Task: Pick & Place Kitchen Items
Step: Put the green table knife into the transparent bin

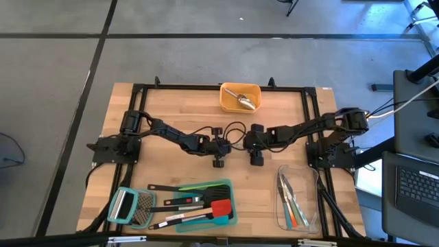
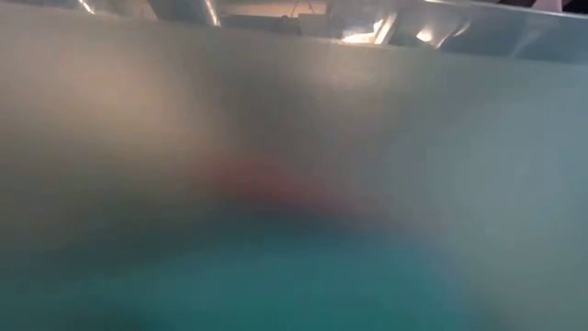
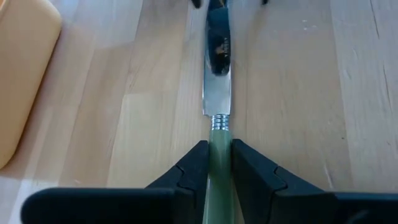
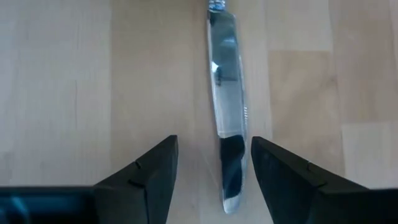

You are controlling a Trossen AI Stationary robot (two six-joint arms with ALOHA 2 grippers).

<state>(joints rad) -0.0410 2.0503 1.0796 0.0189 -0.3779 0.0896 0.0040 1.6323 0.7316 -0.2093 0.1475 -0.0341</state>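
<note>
Seen from above, two dark robot arms reach in from the left and right edges of a light wooden table (image 1: 171,110) and meet near its centre. The left gripper (image 3: 219,163) is clamped on the pale green handle of a table knife with a shiny silver blade (image 3: 217,74); the blade points away from it, out towards the other arm, above the wood. The right gripper (image 4: 214,163) faces it with its two dark fingers spread apart, one on each side of the blade tip and not touching it. At the far edge of the table sits an orange square container (image 1: 240,97) holding a silver metal scoop (image 1: 242,100). At the near edge, left of centre, a teal rectangular tray (image 1: 206,202) holds several long-handled turners, black and red (image 1: 221,208); just beside it to the left lies a flat metal grater with a light-blue handle (image 1: 128,205). Near the right front corner, a clear plastic container (image 1: 299,197) holds slim utensils, one orange, one teal. The low view shows only a blurred teal-grey surface.
</note>
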